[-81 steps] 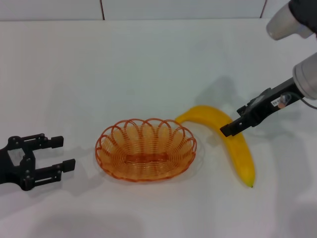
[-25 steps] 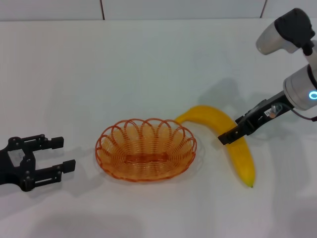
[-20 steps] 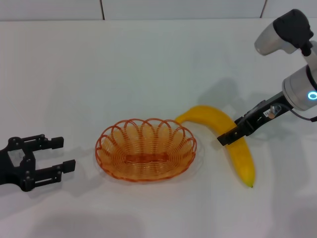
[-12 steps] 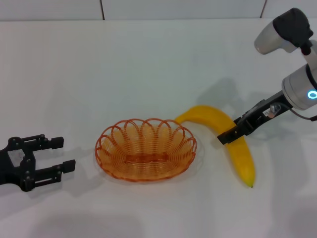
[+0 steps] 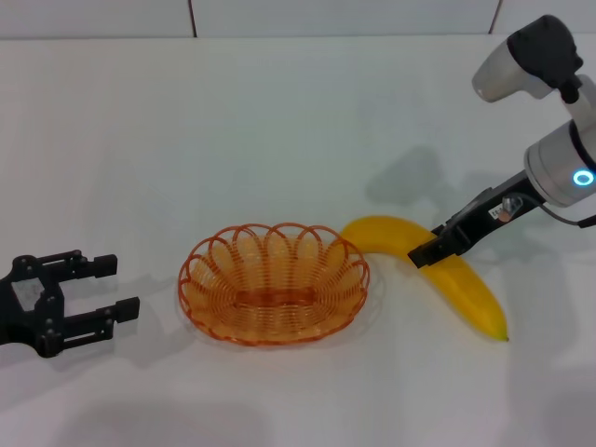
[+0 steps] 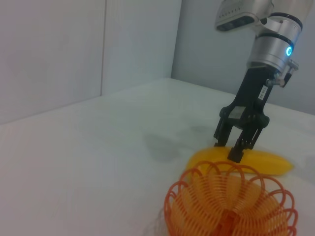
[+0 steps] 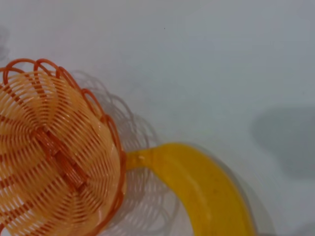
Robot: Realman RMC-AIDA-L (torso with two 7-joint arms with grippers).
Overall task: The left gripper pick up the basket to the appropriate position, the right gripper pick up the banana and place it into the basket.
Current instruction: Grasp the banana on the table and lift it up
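Observation:
The orange wire basket (image 5: pixel 191 272) sits on the white table in front of me, with nothing in it. The yellow banana (image 5: pixel 466 284) lies flat just to its right, stem end near the basket rim. My right gripper (image 5: pixel 424 253) comes down on the banana's upper half. In the left wrist view its two fingers straddle the banana (image 6: pixel 266 163), one on each side, closed against it beside the basket (image 6: pixel 256 206). The right wrist view shows the banana (image 7: pixel 206 187) beside the basket (image 7: pixel 116 140). My left gripper (image 5: pixel 126 285) hangs open above the table, left of the basket and apart from it.
White tabletop (image 5: pixel 279 121) stretches all around, with a pale wall (image 5: pixel 326 14) along the far edge. The right arm's white joint with a blue lamp (image 5: pixel 582 177) hangs over the table's right side.
The banana has swung on the table: its dark tip moved right and slightly back, its stem end shifted a little right. The right gripper stayed on it. Left gripper and basket have not moved.

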